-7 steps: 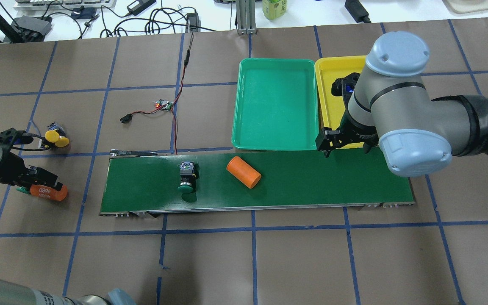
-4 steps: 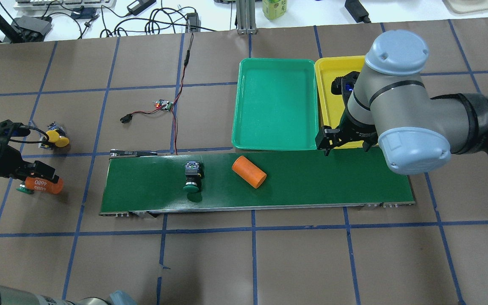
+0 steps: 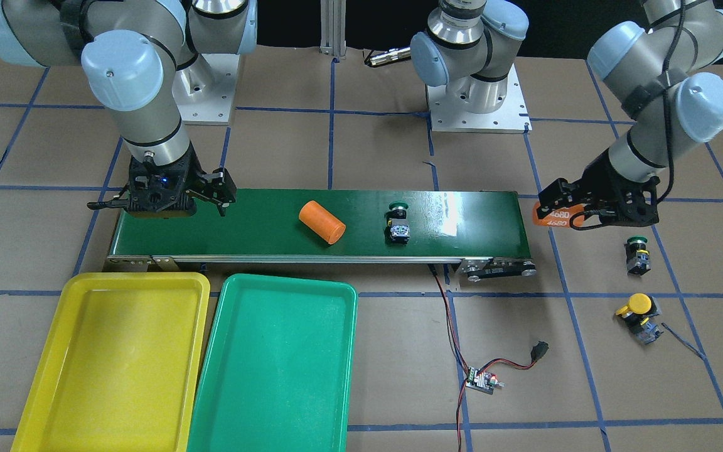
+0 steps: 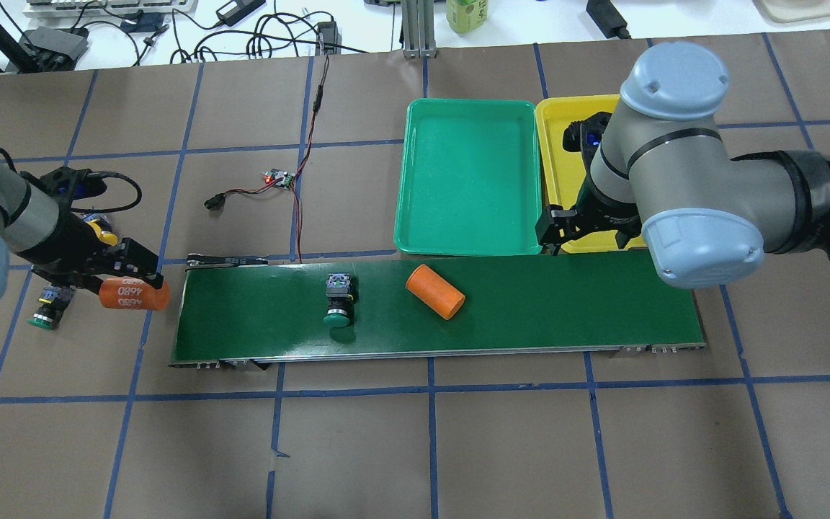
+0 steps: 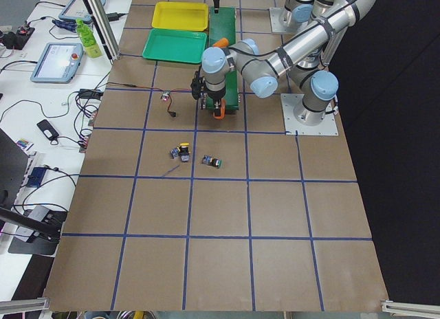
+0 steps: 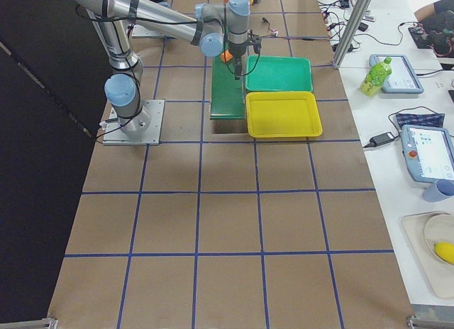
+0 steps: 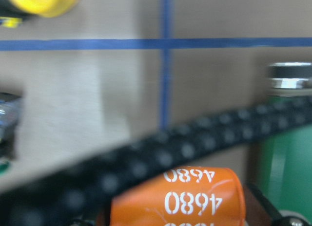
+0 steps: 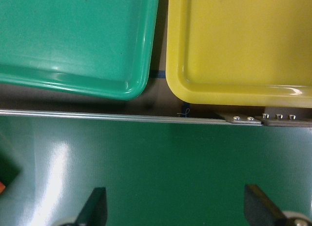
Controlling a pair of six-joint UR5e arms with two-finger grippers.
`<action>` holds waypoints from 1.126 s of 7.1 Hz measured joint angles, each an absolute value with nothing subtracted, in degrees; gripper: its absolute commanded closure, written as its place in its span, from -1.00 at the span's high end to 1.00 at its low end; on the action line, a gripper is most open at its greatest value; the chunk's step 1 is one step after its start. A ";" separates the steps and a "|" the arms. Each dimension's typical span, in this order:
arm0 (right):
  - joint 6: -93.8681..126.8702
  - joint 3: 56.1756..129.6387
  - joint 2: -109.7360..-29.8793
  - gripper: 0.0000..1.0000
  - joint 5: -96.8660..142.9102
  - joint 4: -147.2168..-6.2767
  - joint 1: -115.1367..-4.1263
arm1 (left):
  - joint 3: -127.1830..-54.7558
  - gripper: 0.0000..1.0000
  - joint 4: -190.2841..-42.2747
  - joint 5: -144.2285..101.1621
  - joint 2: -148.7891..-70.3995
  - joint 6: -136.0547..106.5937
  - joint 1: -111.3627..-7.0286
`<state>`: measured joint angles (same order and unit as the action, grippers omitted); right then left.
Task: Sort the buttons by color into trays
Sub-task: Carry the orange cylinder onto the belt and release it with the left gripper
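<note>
My left gripper (image 4: 130,286) is shut on an orange cylinder marked 4680 (image 4: 134,295) and holds it just left of the conveyor belt's left end; the cylinder also shows in the left wrist view (image 7: 175,201). One green button (image 4: 338,299) lies on the belt. Another green button (image 4: 46,313) and a yellow button (image 3: 636,309) lie on the table near the left arm. A second yellow button is not in view. My right gripper (image 3: 159,206) is open and empty over the belt's right end. The green tray (image 4: 469,176) and yellow tray (image 3: 110,364) hold nothing.
A plain orange cylinder (image 4: 435,291) lies on the dark-green conveyor belt (image 4: 545,317), right of the green button. A small circuit board with red wires (image 4: 278,178) lies beyond the belt. The trays sit side by side against the belt's far edge.
My left gripper has carried the 4680 cylinder right and away from the table buttons, up to the belt's left end. The belt's green button and plain cylinder have shifted right. The right gripper barely moved.
</note>
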<state>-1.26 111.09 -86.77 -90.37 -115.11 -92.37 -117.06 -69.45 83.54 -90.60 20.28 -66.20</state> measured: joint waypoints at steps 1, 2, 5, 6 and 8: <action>-1.24 109.90 -85.92 1.00 -90.43 -114.81 -92.37 | -117.66 -0.12 -70.22 82.47 -89.68 14.63 -70.97; -1.23 109.25 -85.38 1.00 -90.47 -114.63 -92.37 | -118.22 -0.08 -70.14 81.52 -89.87 8.21 -75.56; -1.28 108.93 -85.03 1.00 -90.42 -114.60 -92.37 | -119.13 1.00 -69.14 80.77 -91.55 0.22 -81.80; -1.31 109.00 -85.00 1.00 -90.41 -114.61 -92.37 | -118.95 1.00 -69.08 80.93 -92.01 -0.19 -82.09; -1.32 109.13 -84.99 1.00 -90.38 -114.63 -92.37 | -116.31 1.00 -69.38 83.94 -92.61 -0.09 -82.03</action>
<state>-1.32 109.13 -84.99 -90.38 -114.63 -92.37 -116.31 -69.38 83.94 -92.61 -0.09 -82.03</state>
